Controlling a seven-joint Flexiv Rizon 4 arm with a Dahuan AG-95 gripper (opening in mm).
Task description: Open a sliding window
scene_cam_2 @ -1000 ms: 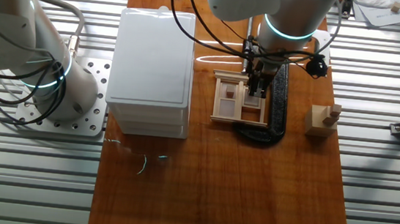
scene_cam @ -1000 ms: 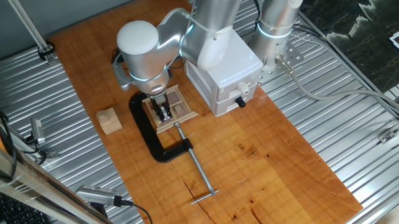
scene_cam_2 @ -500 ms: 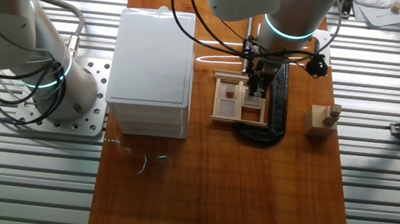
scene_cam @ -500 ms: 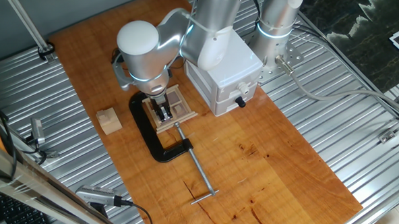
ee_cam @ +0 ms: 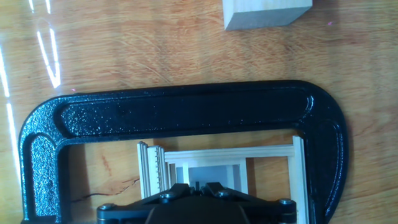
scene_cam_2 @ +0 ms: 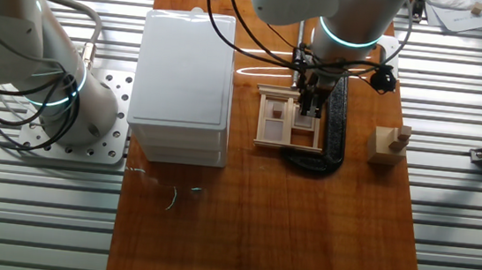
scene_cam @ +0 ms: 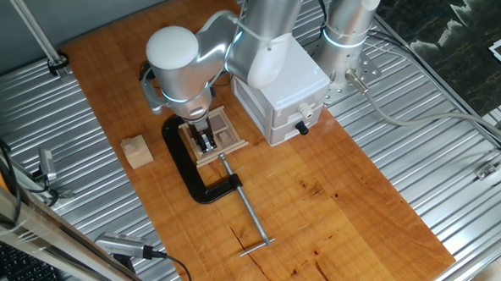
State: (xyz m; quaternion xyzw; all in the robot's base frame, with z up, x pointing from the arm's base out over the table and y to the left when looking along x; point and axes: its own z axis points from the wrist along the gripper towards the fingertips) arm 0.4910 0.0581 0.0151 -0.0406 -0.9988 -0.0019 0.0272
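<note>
Your wooden table [scene_cam: 338, 204] sits on ribbed metal flooring [scene_cam_2: 461, 245]. The sliding window [scene_cam_2: 289, 119] lies in the black C-clamp [scene_cam: 197, 181]; gripper [scene_cam: 206, 141] on it, finger spacing unclear. Nothing moved since earlier.

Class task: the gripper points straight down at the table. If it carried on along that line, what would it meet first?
Most likely the sliding window itself: the gripper hangs right over its wooden frame, inside the black C-clamp. Whether the fingertips already touch cannot be told.

Light-wood sliding window [scene_cam_2: 288, 120] lies flat; light grey panes.
</note>
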